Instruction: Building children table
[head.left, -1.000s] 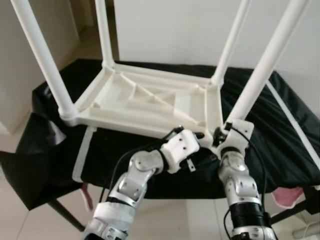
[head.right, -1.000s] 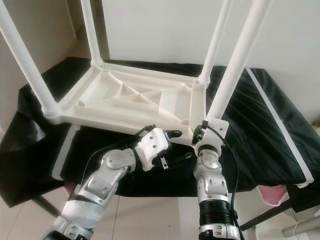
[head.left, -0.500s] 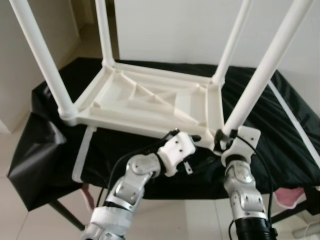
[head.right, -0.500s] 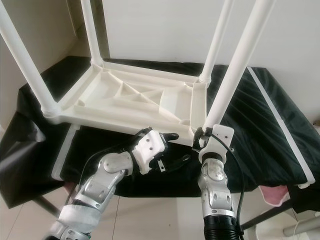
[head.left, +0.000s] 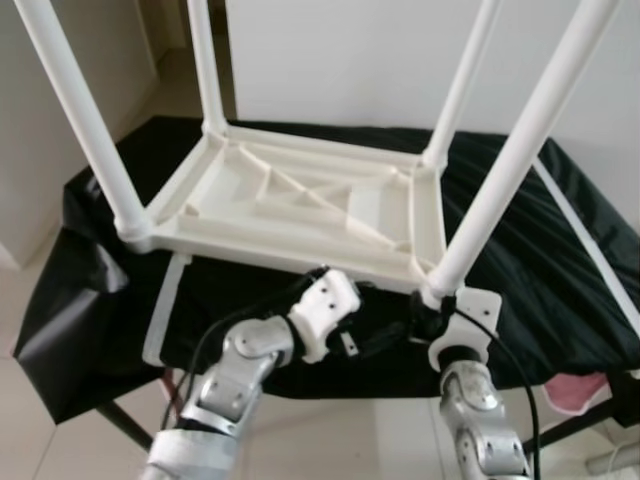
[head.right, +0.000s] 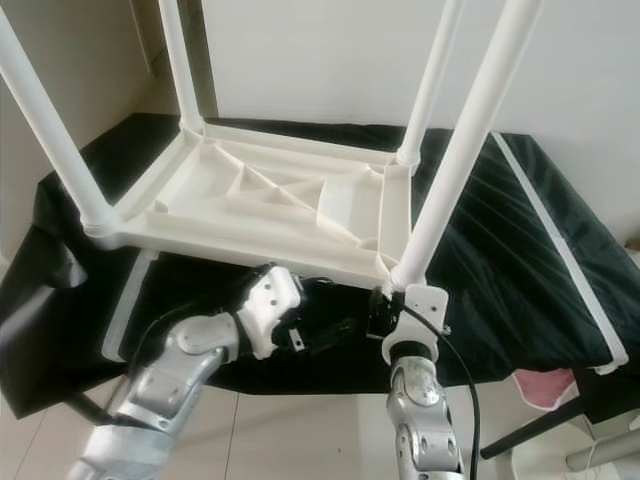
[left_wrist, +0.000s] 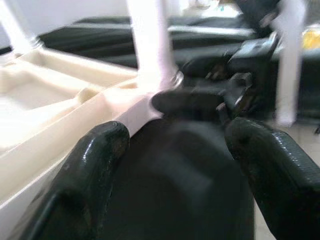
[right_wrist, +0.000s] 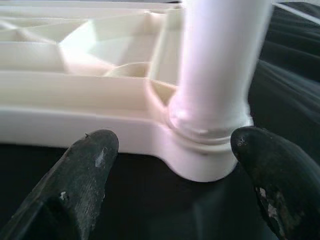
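The white plastic children's table (head.left: 300, 200) lies upside down on a black-covered work table (head.left: 560, 270), its four legs pointing up. The near right leg (head.left: 510, 170) stands in its corner socket (right_wrist: 200, 155). My right gripper (head.left: 425, 322) hovers open just in front of and below that corner, its two fingers (right_wrist: 82, 180) spread either side of the leg base without touching it. My left gripper (head.left: 370, 335) is open too, empty, held low beside the right one and pointing along the table's front edge (left_wrist: 75, 135).
A loose white strip (head.left: 165, 310) lies on the black cloth at the left, and a long white strip (head.left: 590, 250) at the right. A pink object (head.left: 580, 395) sits low at the right. A white wall stands behind. Pale floor tiles lie in front.
Both grippers have drawn back and down from the near right corner. The right gripper, which was up against the leg base, has come away from it.
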